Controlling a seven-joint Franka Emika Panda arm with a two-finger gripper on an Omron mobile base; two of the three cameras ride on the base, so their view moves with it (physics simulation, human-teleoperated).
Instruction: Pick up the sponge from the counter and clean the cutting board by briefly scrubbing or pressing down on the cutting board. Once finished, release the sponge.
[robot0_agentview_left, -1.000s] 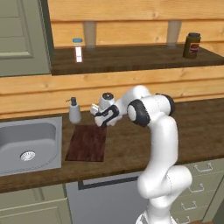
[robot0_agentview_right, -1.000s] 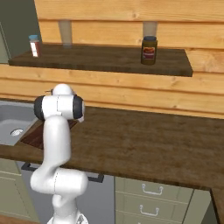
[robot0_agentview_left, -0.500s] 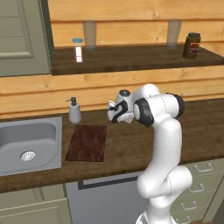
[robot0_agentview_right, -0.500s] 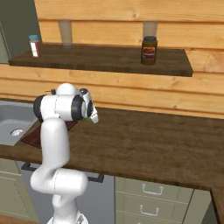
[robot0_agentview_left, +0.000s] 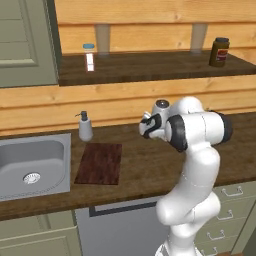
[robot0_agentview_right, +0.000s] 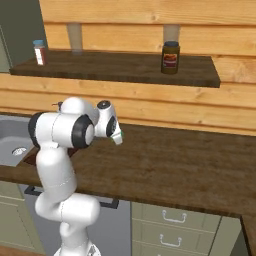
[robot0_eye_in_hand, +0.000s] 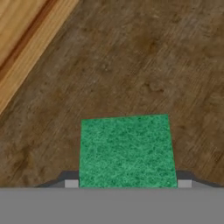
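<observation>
The gripper is clamped on the sponge: in the hand view the green pad sits square between the two fingertips, one at each of its lower corners, with brown worktop grain behind it and a strip of pale wall planks at 10 o'clock. In the right base view the sponge shows as a small green sliver at the tip of the gripper, held in the air above the counter, at about 3 o'clock from the arm's white elbow. In the left base view the gripper points toward 9 o'clock, raised off the counter; the sponge itself cannot be made out there. The cutting board lies flat on the worktop at about 8 o'clock from the gripper, well apart from it, with nothing on it. Just beside the board at its 9 o'clock is the sink, and at its 11 o'clock stands a soap bottle against the wall. On the shelf above stand a small white bottle at the 9 o'clock end and a dark jar at the 3 o'clock end.
</observation>
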